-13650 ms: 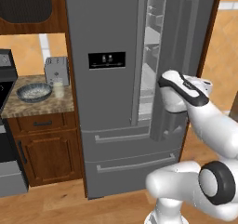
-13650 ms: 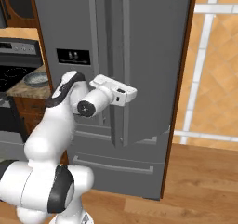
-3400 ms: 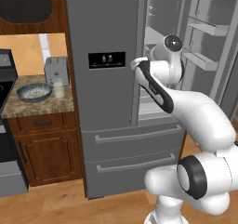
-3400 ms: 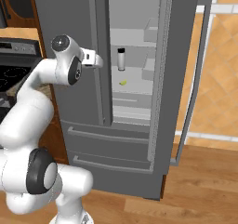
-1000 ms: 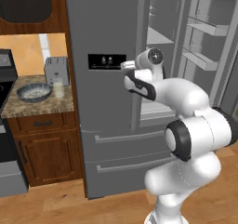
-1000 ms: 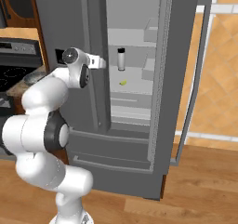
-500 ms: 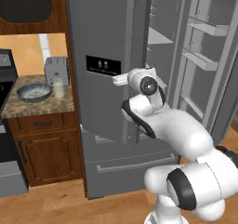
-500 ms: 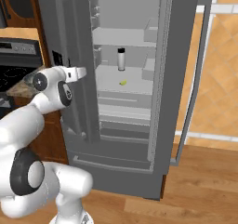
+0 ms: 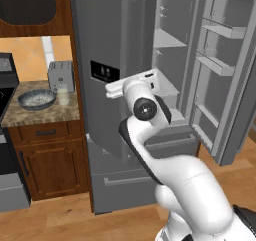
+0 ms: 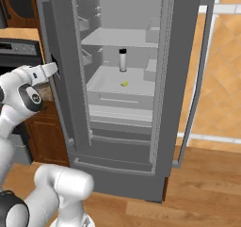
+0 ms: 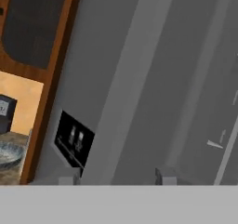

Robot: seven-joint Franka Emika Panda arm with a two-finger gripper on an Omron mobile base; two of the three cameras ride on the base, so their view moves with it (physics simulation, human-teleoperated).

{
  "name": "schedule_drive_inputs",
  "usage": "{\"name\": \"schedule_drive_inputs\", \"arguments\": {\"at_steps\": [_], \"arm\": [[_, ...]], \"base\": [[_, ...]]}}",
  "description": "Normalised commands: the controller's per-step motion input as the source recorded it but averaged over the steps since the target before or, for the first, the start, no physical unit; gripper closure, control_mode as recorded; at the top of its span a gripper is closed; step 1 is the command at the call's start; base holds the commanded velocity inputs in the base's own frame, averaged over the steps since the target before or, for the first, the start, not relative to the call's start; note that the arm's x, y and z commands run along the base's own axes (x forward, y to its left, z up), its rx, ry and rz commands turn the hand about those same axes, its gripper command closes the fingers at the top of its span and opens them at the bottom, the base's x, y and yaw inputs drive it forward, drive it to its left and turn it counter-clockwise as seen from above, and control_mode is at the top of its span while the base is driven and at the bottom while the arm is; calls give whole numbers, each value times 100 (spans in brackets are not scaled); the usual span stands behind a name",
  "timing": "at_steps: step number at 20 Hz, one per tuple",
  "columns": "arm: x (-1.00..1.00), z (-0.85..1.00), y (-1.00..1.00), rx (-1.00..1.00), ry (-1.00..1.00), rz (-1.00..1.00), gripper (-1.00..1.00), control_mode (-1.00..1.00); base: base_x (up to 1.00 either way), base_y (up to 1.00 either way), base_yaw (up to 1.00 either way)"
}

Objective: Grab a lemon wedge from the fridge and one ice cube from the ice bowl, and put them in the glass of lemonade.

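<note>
Both fridge point(image 10: 117, 80) doors now swung wide; half a second ago the left one stood only partly open. Gripper point(image 11: 118, 176) has let go of the door, fingers apart, holding nothing, pointed at its outer face. Lemon wedge point(image 10: 124, 84) sits on a middle shelf, well off to the gripper's right, inside. Ice bowl point(image 9: 36, 99) and glass of lemonade point(image 9: 62, 95) left, on the counter point(image 9: 30, 116). Access looks clear; reach-in next.
</note>
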Motion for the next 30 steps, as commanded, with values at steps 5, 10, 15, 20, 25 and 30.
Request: {"name": "schedule_drive_inputs", "arguments": {"at_steps": [5, 10, 15, 20, 25, 30], "arm": [[-100, 38, -73, 13, 1, -1, -100, -100], [-32, 5, -100, 40, 27, -2, -100, -100], [55, 6, -75, 28, 49, 10, -100, -100], [19, -17, -7, 6, 25, 5, -100, -100], [25, -13, -20, 17, 7, 0, -100, -100], [43, -14, -23, 34, 9, 0, -100, -100]], "base": [[0, 0, 0], [0, 0, 0], [0, 0, 0], [0, 0, 0], [0, 0, 0], [0, 0, 0]]}}
